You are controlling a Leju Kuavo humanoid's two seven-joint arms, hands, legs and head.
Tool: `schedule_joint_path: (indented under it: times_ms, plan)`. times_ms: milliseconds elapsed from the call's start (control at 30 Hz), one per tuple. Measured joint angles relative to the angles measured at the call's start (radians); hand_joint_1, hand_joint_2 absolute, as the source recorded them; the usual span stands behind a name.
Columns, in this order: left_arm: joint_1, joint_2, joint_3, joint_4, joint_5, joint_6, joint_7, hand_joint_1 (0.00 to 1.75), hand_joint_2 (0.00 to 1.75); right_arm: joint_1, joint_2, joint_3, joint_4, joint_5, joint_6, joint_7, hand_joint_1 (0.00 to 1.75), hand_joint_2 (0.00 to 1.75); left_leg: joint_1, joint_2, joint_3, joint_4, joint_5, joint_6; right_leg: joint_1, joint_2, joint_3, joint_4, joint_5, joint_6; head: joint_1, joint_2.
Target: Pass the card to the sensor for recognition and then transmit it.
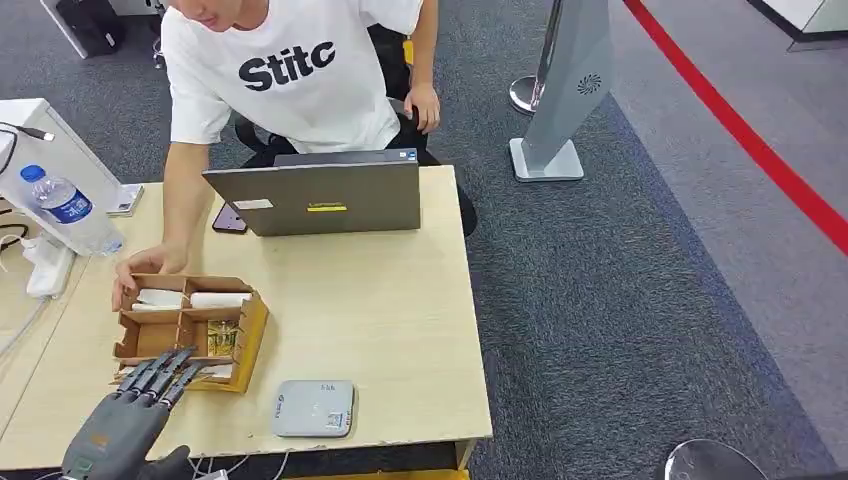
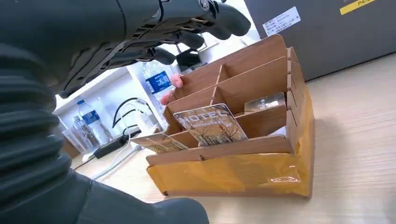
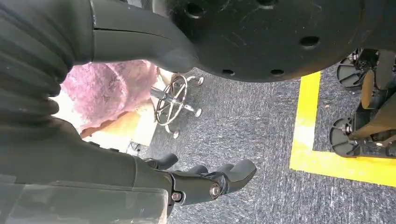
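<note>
Wooden table [image 1: 400,330] across left half of head view. Laptop [image 1: 320,195] at upper centre, person's hand [image 1: 135,275] on far edge of box. Wooden divided box [image 1: 190,330] at lower left, holding 2 picture cards; hotel card [image 2: 212,123] upright in near compartment. Grey sensor [image 1: 313,407] lower centre, near box. Left hand [image 1: 135,415] over box's near edge, fingers extended, empty. Right hand [image 3: 201,182] above carpet, fingers seemingly loosely apart, empty.

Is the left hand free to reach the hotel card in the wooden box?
Probably yes: the left hand hovers open beside the wooden box, and the hotel card juts out uncovered.
</note>
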Motion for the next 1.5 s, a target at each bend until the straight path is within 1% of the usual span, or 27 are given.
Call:
schedule_joint_path:
  times_ms: [667,700,733,767,800,867,1000,1167,1500]
  plan:
    - [0.0,0.0,0.0,0.0,0.0,0.0,0.0,0.0,1.75,0.0,0.0,0.0,0.0,0.0,0.0,0.0,0.0,1.75,0.0,0.0,0.0,0.0,0.0,0.0,0.0,0.0,0.0,0.0,0.0,0.0,0.0,0.0]
    - [-0.001,-0.001,0.0,0.0,-0.017,-0.002,0.018,0.0,1.75,0.0,0.0,0.0,0.0,0.003,0.002,0.0,0.0,1.75,0.0,0.0,0.0,0.0,0.0,0.0,0.0,0.0,0.0,0.0,0.0,0.0,0.0,0.0]
    - [-0.011,-0.008,0.0,0.005,-0.054,-0.003,0.046,0.0,1.75,0.0,0.0,0.002,0.0,0.012,0.008,0.0,0.0,1.75,0.0,0.0,0.0,0.0,0.0,0.0,0.0,0.0,0.0,0.0,0.0,0.0,0.0,0.0]
    - [-0.042,-0.026,0.001,0.031,-0.099,0.005,0.065,0.0,1.75,-0.001,0.0,0.007,0.0,0.019,0.012,0.0,0.0,1.75,-0.001,-0.003,0.0,0.0,0.002,0.002,-0.001,-0.003,0.0,0.0,0.0,0.0,0.0,0.0]
    - [-0.08,-0.056,0.002,0.082,-0.141,0.021,0.07,0.0,1.75,-0.003,0.0,0.011,0.0,0.023,0.014,0.002,0.0,1.75,-0.001,-0.006,-0.001,0.0,0.002,0.002,-0.001,-0.007,0.001,0.0,0.0,0.0,0.0,0.0]
    - [-0.124,-0.084,0.003,0.151,-0.164,0.044,0.069,0.0,1.75,-0.01,0.002,0.018,0.0,0.023,0.015,0.006,0.0,1.75,0.0,-0.005,0.0,0.0,0.002,0.002,0.0,-0.007,0.002,0.0,0.0,0.0,0.001,0.0]
    - [-0.162,-0.121,0.004,0.215,-0.172,0.053,0.067,0.0,1.75,-0.011,0.002,0.028,0.0,0.021,0.015,0.009,0.0,1.75,0.0,-0.005,0.0,0.001,0.002,0.002,0.0,-0.005,0.002,0.0,0.002,0.0,0.001,0.0]
    - [-0.168,-0.142,0.012,0.235,-0.174,0.053,0.06,0.0,1.75,-0.011,0.002,0.034,0.0,0.021,0.016,0.009,0.0,1.75,0.0,-0.005,0.0,0.001,0.002,0.002,0.0,-0.005,0.002,0.0,0.001,0.0,0.0,0.0]
    - [-0.17,-0.158,0.018,0.25,-0.174,0.053,0.059,0.0,1.75,-0.011,0.002,0.034,0.0,0.021,0.017,0.009,0.0,1.75,0.0,-0.005,0.0,0.001,0.002,0.002,0.0,-0.005,0.001,0.0,0.001,0.0,0.0,0.0]
